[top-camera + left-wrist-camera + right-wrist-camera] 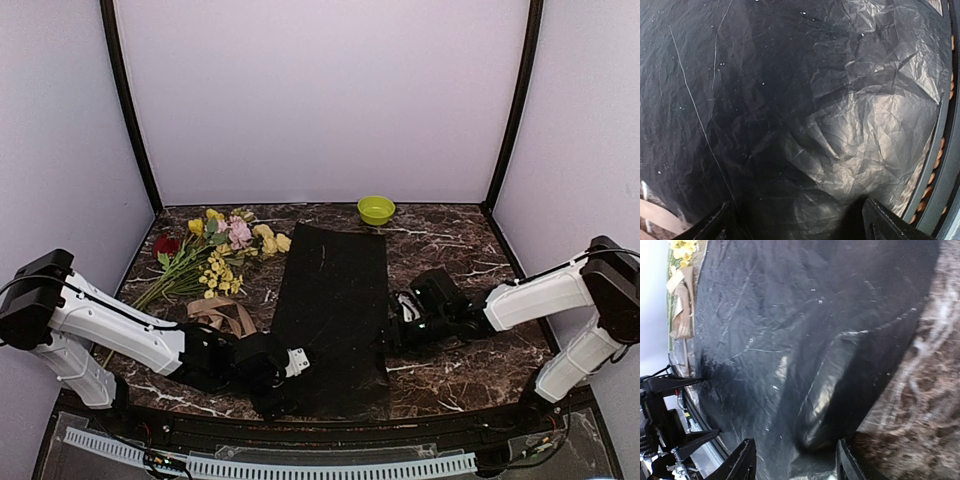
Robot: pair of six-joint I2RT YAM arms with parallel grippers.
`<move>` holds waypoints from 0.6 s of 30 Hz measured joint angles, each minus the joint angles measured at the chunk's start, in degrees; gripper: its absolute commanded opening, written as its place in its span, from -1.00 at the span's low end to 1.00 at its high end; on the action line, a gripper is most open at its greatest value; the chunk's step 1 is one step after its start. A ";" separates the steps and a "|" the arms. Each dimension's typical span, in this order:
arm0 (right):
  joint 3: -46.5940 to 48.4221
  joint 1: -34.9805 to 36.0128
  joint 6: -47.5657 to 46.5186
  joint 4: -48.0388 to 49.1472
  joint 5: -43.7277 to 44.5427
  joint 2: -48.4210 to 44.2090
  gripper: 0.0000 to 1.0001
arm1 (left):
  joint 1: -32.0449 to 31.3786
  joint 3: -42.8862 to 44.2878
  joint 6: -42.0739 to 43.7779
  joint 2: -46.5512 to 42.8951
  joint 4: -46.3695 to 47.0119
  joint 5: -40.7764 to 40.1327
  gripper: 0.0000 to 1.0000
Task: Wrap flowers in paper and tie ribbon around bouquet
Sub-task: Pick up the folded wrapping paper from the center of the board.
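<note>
marbled table (pixel 450 250): black paper (pixel 335 300) flat; left claw (pixel 797 217), right claw (pixel 796 457) both spread apart at its edges.

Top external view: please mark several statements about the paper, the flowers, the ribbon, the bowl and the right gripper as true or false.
1. The paper lies spread out on the table. True.
2. The flowers lie on the paper. False: they lie on the table, to the left of it.
3. The ribbon is tied around the stems. False: it lies bunched and loose beside the paper's left edge.
4. A green bowl stands beyond the paper's far edge. True.
5. The right gripper is closed tight. False: its jaws stand apart at the paper's right edge.
</note>
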 measured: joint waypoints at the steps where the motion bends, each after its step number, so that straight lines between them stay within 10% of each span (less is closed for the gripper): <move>1: -0.15 0.22 0.26 1.14 -0.28 0.42 0.09 | 0.00 -0.20 -0.55 0.04 0.52 0.44 0.81; 7: 0.13 2.25 3.80 8.94 -3.96 4.76 -0.03 | 0.02 -0.87 -1.62 0.24 2.38 1.97 0.81; 14: 2.16 4.17 5.95 11.19 -5.62 6.69 -0.91 | 0.02 -1.62 -1.73 0.17 3.85 2.36 0.80; 18: 3.04 4.50 6.73 11.52 -5.68 6.67 -1.00 | -0.44 -2.29 0.39 -1.29 4.35 1.81 0.80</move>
